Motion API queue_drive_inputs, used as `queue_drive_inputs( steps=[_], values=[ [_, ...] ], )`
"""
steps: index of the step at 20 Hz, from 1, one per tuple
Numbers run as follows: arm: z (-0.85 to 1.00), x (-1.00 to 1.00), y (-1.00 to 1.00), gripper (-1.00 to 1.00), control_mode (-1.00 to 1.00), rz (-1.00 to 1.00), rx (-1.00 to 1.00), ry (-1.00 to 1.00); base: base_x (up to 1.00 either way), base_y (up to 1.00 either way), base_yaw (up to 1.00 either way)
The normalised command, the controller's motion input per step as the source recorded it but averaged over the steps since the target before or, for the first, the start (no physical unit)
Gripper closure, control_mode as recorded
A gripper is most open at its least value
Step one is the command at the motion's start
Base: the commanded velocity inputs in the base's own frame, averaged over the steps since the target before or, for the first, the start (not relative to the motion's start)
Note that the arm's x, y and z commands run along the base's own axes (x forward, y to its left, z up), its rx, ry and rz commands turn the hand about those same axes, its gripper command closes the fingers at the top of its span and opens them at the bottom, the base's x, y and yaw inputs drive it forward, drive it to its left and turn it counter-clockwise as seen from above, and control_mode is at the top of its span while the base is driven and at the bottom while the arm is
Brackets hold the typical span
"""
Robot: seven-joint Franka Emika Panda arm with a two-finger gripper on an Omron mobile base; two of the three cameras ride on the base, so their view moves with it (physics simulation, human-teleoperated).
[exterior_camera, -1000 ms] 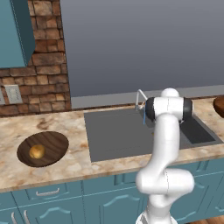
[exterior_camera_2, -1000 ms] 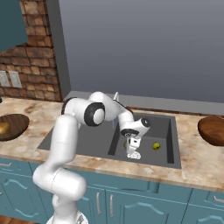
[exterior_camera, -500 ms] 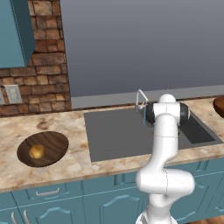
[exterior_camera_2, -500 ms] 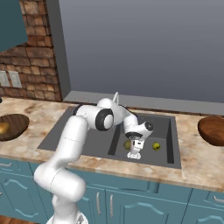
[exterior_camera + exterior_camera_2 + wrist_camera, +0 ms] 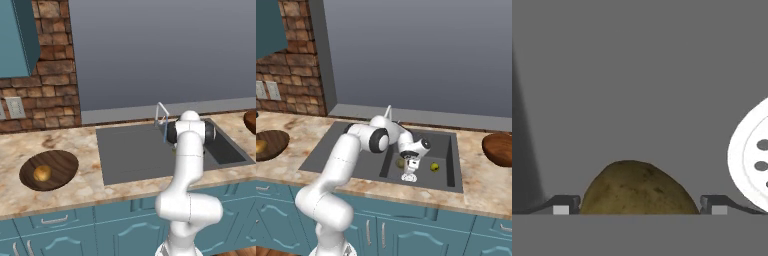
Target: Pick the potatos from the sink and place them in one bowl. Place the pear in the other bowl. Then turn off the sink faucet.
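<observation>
- Since a second ago the arm has reached further along the sink (image 5: 331, 150) and lower into its deep well, so the claw (image 5: 407, 168) now hangs just over the well floor.
- Claw state — wide apart, with a brown-olive potato (image 5: 639, 189) sitting between its two fingertips (image 5: 562, 206); neither tip visibly presses on it, so it is straddled, not gripped.
- In the right base view that potato (image 5: 401, 163) shows beside the claw, and a small yellow-green fruit (image 5: 434, 167) lies apart from it on the same floor.
- White perforated drain (image 5: 752, 160) lies just beside the potato — off to one side in the hand view.
- Golden potato (image 5: 42, 173) rests inside the dark wood-grain bowl (image 5: 60, 162) on the desk (image 5: 30, 197), well apart from the sink.
- Redder wooden bowl (image 5: 498, 148) stands on the desk at the sink's other end.
- Faucet (image 5: 161, 113) rises at the sink's back edge, next to the arm.
</observation>
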Motion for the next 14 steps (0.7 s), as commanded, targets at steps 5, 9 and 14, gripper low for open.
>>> queue_drive_inputs(
  steps=[5, 9, 14],
  values=[
    [0.06, -0.05, 0.23, 1.00, -1.00, -0.01, 0.00, 0.00, 0.00, 0.00, 0.00],
    [0.53, -0.19, -0.16, 1.00, -1.00, -0.01, 0.00, -0.05, 0.00, 0.00, 0.00],
    [0.72, -0.22, -0.28, 1.00, -1.00, 0.00, 0.00, -0.07, 0.00, 0.00, 0.00]
  ],
)
